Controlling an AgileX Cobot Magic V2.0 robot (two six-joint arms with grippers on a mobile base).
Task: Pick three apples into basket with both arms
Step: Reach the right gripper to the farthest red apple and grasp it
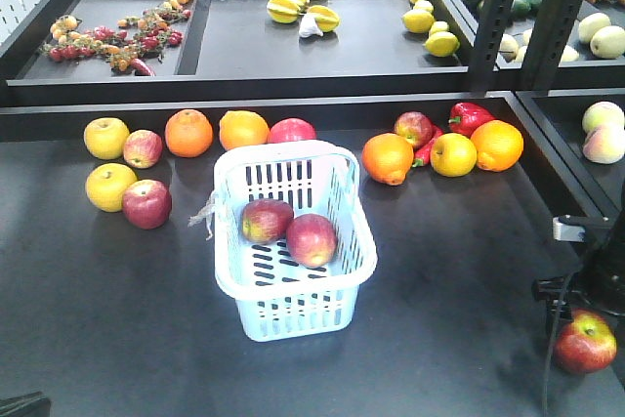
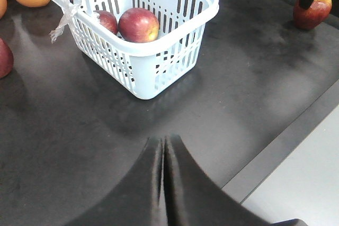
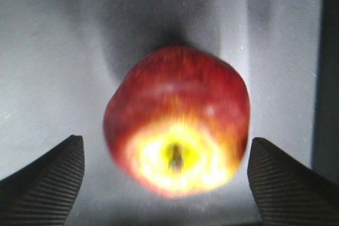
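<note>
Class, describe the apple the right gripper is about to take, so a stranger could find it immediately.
Start at the basket, then look toward the table's near right corner. One apple sits alone there between the open right gripper fingers, showing a yellow patch around its stem.

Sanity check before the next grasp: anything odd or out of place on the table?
Mostly tidy. A scrap of clear plastic hangs off the basket rim. One apple sits alone near the front right edge, between the open right gripper fingers.
</note>
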